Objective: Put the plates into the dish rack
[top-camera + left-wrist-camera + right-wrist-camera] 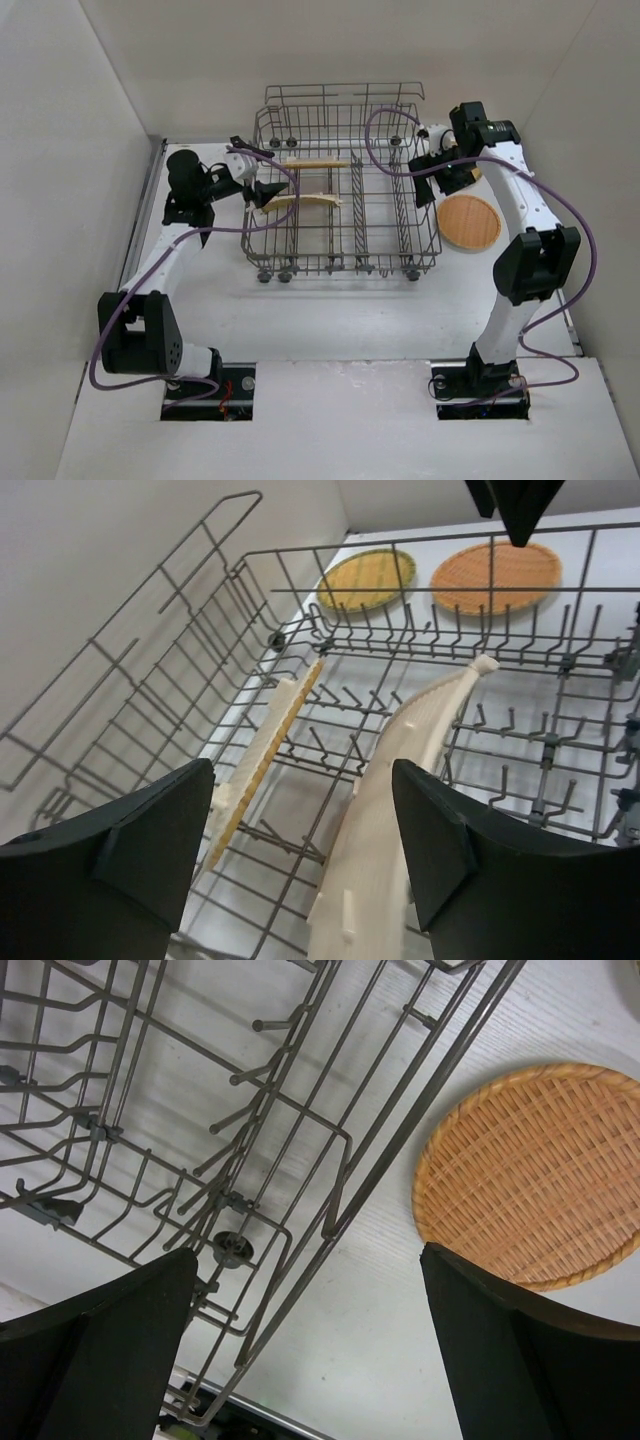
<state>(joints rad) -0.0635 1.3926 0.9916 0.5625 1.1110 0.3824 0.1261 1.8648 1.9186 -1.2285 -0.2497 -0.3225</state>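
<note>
Illumination is bright, even and diffuse. The white desk [330, 320] shows only faint, soft-edged shadows under the grey metal wire dish rack [375, 222]. Wrist views are sharp; wires bow slightly near frame edges.

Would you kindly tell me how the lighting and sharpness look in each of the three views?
Top external: soft, even light, only faint shadows under the dish rack. Left wrist: the left fingers are dark and lose detail, while the rack wires are sharp. Right wrist: the orange plate shows crisp weave; the right fingers are nearly black.
</note>
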